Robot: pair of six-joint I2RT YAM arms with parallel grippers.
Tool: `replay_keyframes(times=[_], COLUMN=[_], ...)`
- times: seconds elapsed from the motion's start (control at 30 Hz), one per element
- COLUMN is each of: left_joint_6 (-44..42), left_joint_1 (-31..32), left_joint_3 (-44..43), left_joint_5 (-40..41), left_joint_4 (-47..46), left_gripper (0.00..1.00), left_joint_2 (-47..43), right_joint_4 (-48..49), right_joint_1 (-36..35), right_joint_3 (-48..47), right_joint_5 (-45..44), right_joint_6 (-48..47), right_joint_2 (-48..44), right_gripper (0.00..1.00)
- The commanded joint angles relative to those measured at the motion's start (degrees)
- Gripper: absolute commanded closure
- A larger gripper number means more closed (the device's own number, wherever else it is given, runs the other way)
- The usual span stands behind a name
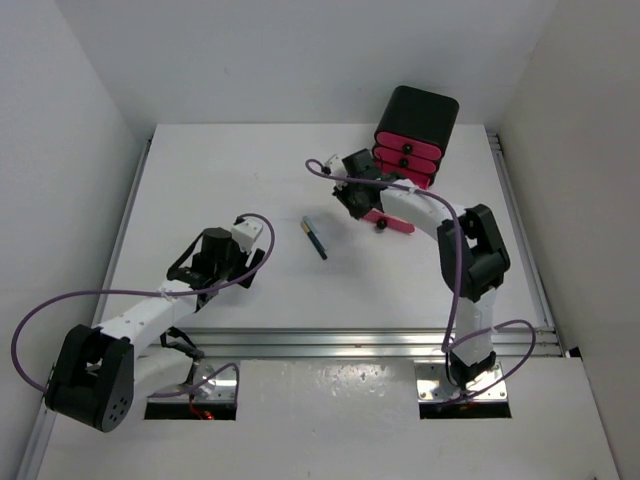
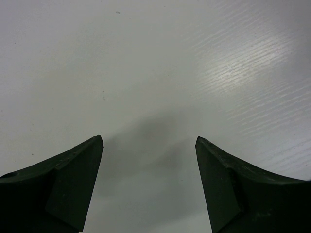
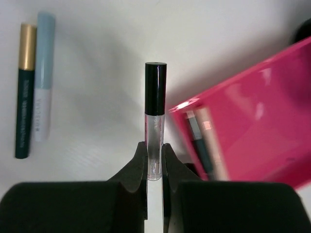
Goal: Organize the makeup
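Note:
My right gripper (image 3: 154,145) is shut on the lower end of a clear makeup tube with a black cap (image 3: 155,97), which points away from me just above the table. Left of it, a teal pencil with a gold cap (image 3: 24,92) and a pale blue and white pencil (image 3: 43,77) lie side by side; they also show as a thin pair (image 1: 315,238) mid-table. A pink drawer (image 3: 262,116) to the right holds other thin pencils (image 3: 201,141). My left gripper (image 2: 149,138) hangs open over bare table, holding nothing.
The black box with pink drawers (image 1: 412,135) stands at the back right. One pink drawer (image 1: 390,220) lies pulled out on the table beside my right gripper (image 1: 350,198). My left gripper (image 1: 256,264) is near the front left. White walls enclose the table.

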State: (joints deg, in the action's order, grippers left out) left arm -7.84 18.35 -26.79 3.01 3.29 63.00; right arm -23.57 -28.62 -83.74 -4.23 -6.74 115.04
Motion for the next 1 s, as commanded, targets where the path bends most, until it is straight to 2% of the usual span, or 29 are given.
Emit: replay_keyframes(times=[0.0,0.17,0.3,0.37,0.47,0.53,0.67,0.73,0.77,0.8,0.9,0.97], left_joint_6=[1.1,1.1,0.5,0.0,0.0,0.0,0.0,0.0,0.0,0.0,-0.5,-0.5], left_joint_1=[0.5,0.5,0.5,0.5,0.5,0.5,0.5,0.5,0.5,0.5,0.5,0.5], left_joint_3=[-0.1,-0.1,0.4,0.4,0.4,0.4,0.4,0.4,0.4,0.4,0.4,0.4], left_joint_5=[0.3,0.3,0.3,0.3,0.3,0.3,-0.2,-0.2,-0.2,-0.2,-0.2,-0.2], left_joint_4=[-2.2,-2.2,-2.2,-2.2,-2.2,-2.2,-2.2,-2.2,-2.2,-2.2,-2.2,-2.2], left_gripper=[0.17,0.17,0.17,0.17,0.17,0.17,0.17,0.17,0.17,0.17,0.17,0.17], left_joint_2=[-0.2,-0.2,-0.2,-0.2,-0.2,-0.2,-0.2,-0.2,0.3,0.3,0.8,0.8], right_joint_4=[1.3,-2.6,-3.0,-2.7,-2.4,-2.7,-2.2,-1.6,-1.0,-0.8,1.5,2.2], right_joint_1=[3.8,7.2,8.0,8.3,8.1,8.1,7.3,6.6,5.1,4.6,0.7,-2.9], right_joint_3=[-4.7,-6.4,-7.9,-8.8,-9.9,-10.9,-11.5,-11.4,-10.5,-10.0,-6.7,-7.0], right_joint_5=[-2.7,-5.0,-8.4,-9.1,-10.8,-10.9,-10.9,-9.6,-8.6,-3.1,2.9,3.8], right_joint_6=[-8.5,-17.3,-18.9,-19.2,-19.2,-19.1,-16.1,-12.0,-10.6,-8.1,-3.7,-2.8], right_joint_2=[-3.7,-0.4,1.8,2.2,2.3,1.9,-0.5,-2.6,-3.2,-4.2,-4.3,-2.0], right_gripper=[1.00,1.00,0.90,0.72,0.28,0.23,0.22,0.25,0.28,0.37,0.51,0.53])
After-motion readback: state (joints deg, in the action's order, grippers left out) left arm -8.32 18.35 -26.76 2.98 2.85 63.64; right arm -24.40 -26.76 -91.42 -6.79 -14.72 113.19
